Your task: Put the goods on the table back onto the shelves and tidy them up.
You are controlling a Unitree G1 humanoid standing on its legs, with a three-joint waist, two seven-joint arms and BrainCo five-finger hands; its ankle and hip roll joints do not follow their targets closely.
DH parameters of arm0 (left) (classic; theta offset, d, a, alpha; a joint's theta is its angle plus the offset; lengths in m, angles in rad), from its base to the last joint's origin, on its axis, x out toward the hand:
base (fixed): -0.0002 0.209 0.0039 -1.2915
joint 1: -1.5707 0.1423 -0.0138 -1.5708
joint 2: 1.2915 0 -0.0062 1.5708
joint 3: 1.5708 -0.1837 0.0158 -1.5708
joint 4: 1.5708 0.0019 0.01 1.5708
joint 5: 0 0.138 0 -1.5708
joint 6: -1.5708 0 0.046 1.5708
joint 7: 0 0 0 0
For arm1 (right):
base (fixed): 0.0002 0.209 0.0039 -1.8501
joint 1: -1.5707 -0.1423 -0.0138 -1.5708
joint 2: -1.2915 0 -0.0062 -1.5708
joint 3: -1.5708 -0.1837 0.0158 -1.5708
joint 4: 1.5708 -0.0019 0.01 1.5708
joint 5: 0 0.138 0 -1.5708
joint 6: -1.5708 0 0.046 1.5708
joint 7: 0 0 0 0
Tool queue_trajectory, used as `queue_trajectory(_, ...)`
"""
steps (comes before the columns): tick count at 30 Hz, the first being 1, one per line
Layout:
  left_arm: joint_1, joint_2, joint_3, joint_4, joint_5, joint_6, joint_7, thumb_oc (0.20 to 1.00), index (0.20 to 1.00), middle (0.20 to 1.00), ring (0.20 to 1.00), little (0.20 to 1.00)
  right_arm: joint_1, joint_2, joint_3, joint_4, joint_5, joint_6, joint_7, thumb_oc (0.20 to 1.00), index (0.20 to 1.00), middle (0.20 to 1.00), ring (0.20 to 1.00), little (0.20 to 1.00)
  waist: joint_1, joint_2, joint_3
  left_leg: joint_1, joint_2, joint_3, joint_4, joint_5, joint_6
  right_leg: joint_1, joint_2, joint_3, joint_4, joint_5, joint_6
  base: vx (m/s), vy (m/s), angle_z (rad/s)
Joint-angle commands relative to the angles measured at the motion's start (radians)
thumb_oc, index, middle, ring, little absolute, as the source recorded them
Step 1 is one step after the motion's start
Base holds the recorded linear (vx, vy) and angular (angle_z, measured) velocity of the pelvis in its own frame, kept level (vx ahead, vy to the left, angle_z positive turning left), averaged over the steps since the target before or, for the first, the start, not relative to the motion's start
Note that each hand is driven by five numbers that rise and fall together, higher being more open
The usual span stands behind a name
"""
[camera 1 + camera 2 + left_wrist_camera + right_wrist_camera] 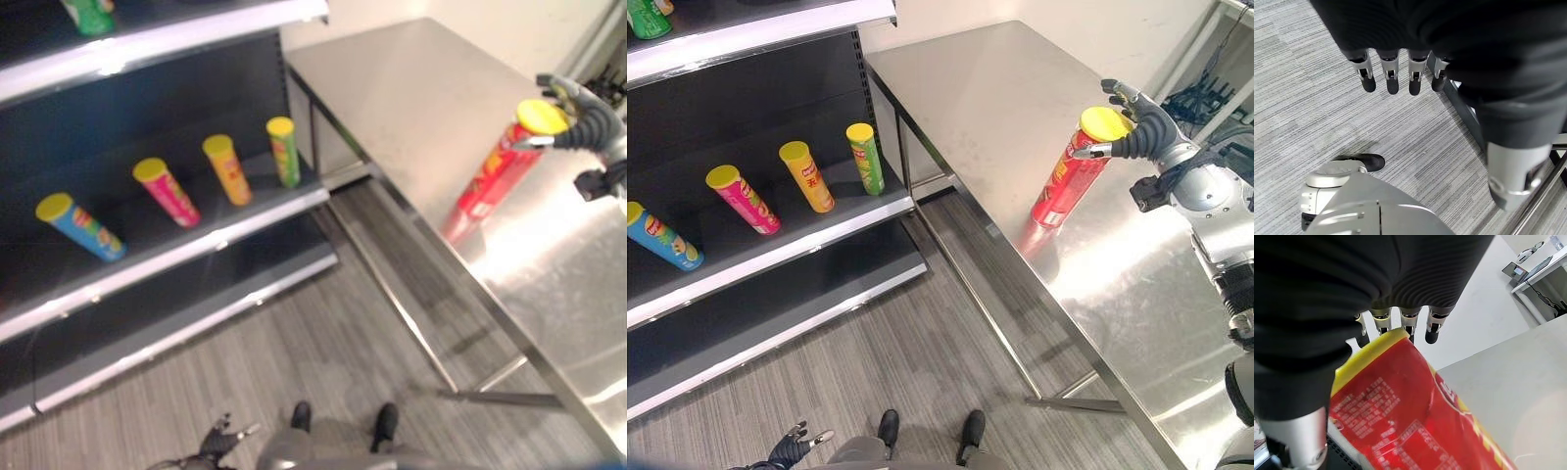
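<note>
Because the job is to clear the counter (980, 108) and restock the shelving unit (745, 250), the two biggest things here set the route: the steel counter lies under and in front of the right hand (1144, 127), while the dark shelves stand well off to that hand's left, across a strip of grey floor (921, 362). On the middle shelf four tubes stand apart in a loose row, farthest from the hand first: a blue tube (661, 238), a pink tube (743, 199), an orange tube (806, 176) and a green tube (865, 157), all yellow-capped and leaning the same way, which suggests the row is where the next one belongs. A green item (647, 17) sits on the shelf above them. The one piece of stock left on the counter is the red tube (1070, 171), base on the steel near the counter's front edge, its yellow lid (1104, 123) up against the right hand. That hand is set around the tube's top, fingers reaching past the lid on the far side and thumb coming in on the near side; I judge it a loose grip being formed high on the tube, probably so the base stays free to set down on the shelf. Whether the fingers press the tube firmly I cannot tell. The left hand (1396, 73) hangs low beside the robot over the floor, fingers straight and relaxed, holding nothing, since one tube needs only one hand.
</note>
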Motion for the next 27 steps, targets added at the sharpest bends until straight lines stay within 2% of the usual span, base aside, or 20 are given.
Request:
queue_trajectory(1, -0.045, 0.059, -0.035, 0.016, -0.034, -0.026, 0.011, 1.000, 1.000, 1.000, 1.000, 1.000, -0.151, -0.002, 0.076, 0.037, -0.035, -0.001, -0.018, 1.000, 1.000, 1.000, 1.000, 1.000, 0.023, -0.050, 0.002, -0.038, 0.031, -0.041, -0.020, 0.027, -0.105, 0.119, -0.069, 0.006, 0.007, -0.111, 0.120, 0.00, 0.000, 0.00)
queue_trajectory(13, -0.052, 0.063, -0.047, 0.015, -0.036, -0.023, 0.011, 1.000, 1.000, 1.000, 1.000, 1.000, -0.173, 0.041, 0.097, 0.116, -0.003, 0.021, 0.005, 1.000, 1.000, 1.000, 1.000, 1.000, 0.028, -0.053, 0.007, -0.039, 0.032, -0.045, -0.020, 0.028, -0.106, 0.118, -0.067, 0.005, 0.007, -0.111, 0.117, 0.00, 0.000, 0.00)
queue_trajectory(14, -0.056, 0.065, -0.048, 0.018, -0.034, -0.022, 0.011, 1.000, 1.000, 1.000, 1.000, 1.000, -0.186, 0.045, 0.109, 0.135, -0.010, 0.029, 0.009, 0.347, 0.347, 0.347, 0.347, 0.347, 0.030, -0.055, 0.008, -0.039, 0.032, -0.046, -0.020, 0.027, -0.106, 0.119, -0.067, 0.004, 0.007, -0.112, 0.116, 0.00, 0.000, 0.00)
queue_trajectory(15, -0.056, 0.064, -0.049, 0.020, -0.035, -0.021, 0.012, 1.000, 1.000, 1.000, 1.000, 1.000, -0.188, 0.049, 0.111, 0.147, -0.013, 0.034, 0.008, 0.200, 0.200, 0.200, 0.200, 0.200, 0.029, -0.055, 0.008, -0.038, 0.032, -0.046, -0.020, 0.027, -0.106, 0.119, -0.067, 0.005, 0.007, -0.112, 0.116, 0.00, 0.000, 0.00)
queue_trajectory(21, -0.059, 0.065, -0.040, 0.027, -0.040, -0.017, 0.015, 1.000, 1.000, 1.000, 1.000, 1.000, -0.194, 0.067, 0.105, 0.159, -0.024, 0.043, -0.001, 0.200, 0.200, 0.200, 0.200, 0.200, 0.026, -0.060, 0.008, -0.035, 0.031, -0.045, -0.020, 0.024, -0.104, 0.120, -0.066, 0.011, 0.007, -0.111, 0.117, 0.00, 0.000, 0.00)
queue_trajectory(27, -0.057, 0.057, -0.024, 0.023, -0.048, -0.012, 0.026, 1.000, 1.000, 1.000, 1.000, 1.000, -0.088, 0.079, -0.028, 0.037, 0.018, 0.011, -0.057, 0.200, 0.200, 0.200, 0.200, 0.200, 0.020, -0.058, 0.009, -0.031, 0.029, -0.043, -0.020, 0.022, -0.097, 0.115, -0.068, 0.024, 0.010, -0.107, 0.119, 0.00, 0.000, 0.00)
